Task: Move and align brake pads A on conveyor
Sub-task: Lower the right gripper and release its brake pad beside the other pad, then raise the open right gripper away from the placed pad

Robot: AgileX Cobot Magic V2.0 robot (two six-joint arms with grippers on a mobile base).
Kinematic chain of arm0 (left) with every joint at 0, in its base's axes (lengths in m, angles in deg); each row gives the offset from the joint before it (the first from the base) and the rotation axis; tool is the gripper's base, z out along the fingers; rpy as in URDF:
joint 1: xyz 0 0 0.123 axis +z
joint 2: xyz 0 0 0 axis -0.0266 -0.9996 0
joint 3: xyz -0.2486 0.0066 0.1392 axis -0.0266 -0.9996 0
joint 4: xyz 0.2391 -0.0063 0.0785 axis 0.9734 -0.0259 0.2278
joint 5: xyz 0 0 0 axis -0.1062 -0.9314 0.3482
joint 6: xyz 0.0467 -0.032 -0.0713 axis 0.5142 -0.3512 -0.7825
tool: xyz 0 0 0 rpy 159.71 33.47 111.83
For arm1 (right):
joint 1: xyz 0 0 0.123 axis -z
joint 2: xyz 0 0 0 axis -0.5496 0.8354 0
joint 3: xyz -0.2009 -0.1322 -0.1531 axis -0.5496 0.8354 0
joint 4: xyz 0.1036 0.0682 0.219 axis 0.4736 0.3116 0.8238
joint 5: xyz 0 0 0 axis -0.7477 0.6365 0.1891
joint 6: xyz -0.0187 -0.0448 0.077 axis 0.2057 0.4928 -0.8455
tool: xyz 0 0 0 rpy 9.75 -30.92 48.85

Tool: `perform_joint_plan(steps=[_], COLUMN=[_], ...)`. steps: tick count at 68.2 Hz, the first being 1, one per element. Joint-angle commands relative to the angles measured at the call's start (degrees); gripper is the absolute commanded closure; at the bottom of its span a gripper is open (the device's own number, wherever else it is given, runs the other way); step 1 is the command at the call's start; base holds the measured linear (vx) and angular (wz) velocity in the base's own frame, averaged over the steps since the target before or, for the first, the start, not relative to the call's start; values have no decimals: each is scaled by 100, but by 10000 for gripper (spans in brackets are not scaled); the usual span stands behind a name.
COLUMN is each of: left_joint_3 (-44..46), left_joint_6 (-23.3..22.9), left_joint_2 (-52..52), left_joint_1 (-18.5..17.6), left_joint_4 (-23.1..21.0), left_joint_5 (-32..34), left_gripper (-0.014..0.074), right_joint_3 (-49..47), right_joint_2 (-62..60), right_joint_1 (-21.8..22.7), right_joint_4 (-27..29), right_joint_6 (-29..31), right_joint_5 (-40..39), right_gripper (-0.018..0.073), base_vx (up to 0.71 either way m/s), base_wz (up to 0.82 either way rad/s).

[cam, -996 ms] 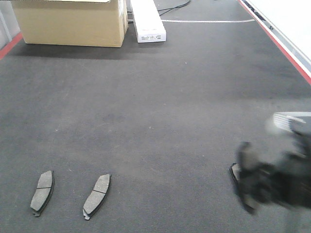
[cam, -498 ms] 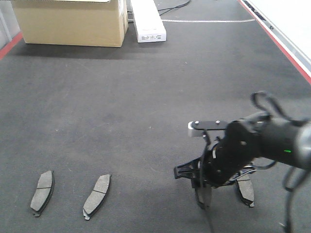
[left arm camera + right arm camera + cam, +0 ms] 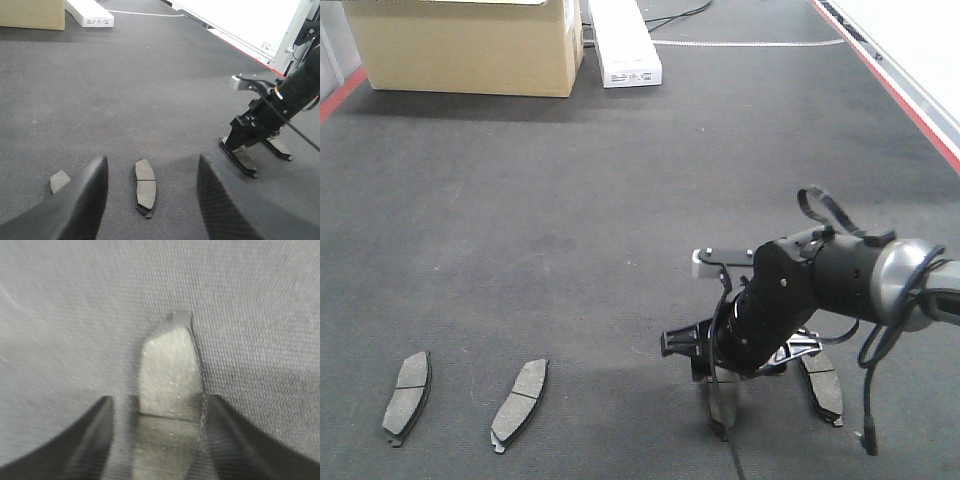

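Observation:
The conveyor (image 3: 620, 200) is a dark textured belt. Two brake pads (image 3: 412, 392) (image 3: 520, 402) lie side by side at its near left. My right gripper (image 3: 720, 385) points down at the near right, open around a third brake pad (image 3: 723, 400) that is low at the belt. In the right wrist view this pad (image 3: 167, 370) lies between the fingers of the right gripper (image 3: 160, 405). A fourth pad (image 3: 822, 385) lies just right of it. My left gripper (image 3: 152, 165) hangs open above a lying pad (image 3: 144, 186).
A cardboard box (image 3: 470, 45) and a long white box (image 3: 623, 45) stand at the belt's far end. A red side rail (image 3: 920, 115) runs along the right edge, with a white panel (image 3: 250, 25) beyond it. Loose cables hang from the right arm (image 3: 840, 280).
My right arm has swung in from the right edge and carried one pad leftward, away from the pad that stays lying at the right. The two left pads have not moved.

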Motion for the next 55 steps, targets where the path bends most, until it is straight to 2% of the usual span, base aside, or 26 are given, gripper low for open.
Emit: perform_joint_plan(steps=[1,18,37,49,55], left_joint_3=[114,114,114,114,114], left_joint_6=[-5,-5,-5,-5,-5], left_joint_2=[-93,-93,-93,-93,-93], left_joint_1=[-27,-27,-27,-27,-27], left_joint_4=[-8,-8,-8,-8,-8], left_joint_5=[478,478,478,478,483], left_gripper=[220,220,220,220,220], right_joint_3=[-142,-130,-130,-130,-130], right_joint_2=[-608,-1985,-3786,-4765,-5213], right_joint_1=[7,7,7,7,7], right_joint_4=[-119,-867,-1273,-1404,-1397], right_joint_6=[-15,-24,41,599,657], right_joint_5=[-128,431,742,1025,1137], right_gripper=[123,123,124,125,125], base_vx=[0,0,0,0,0], base_wz=[0,0,0,0,0])
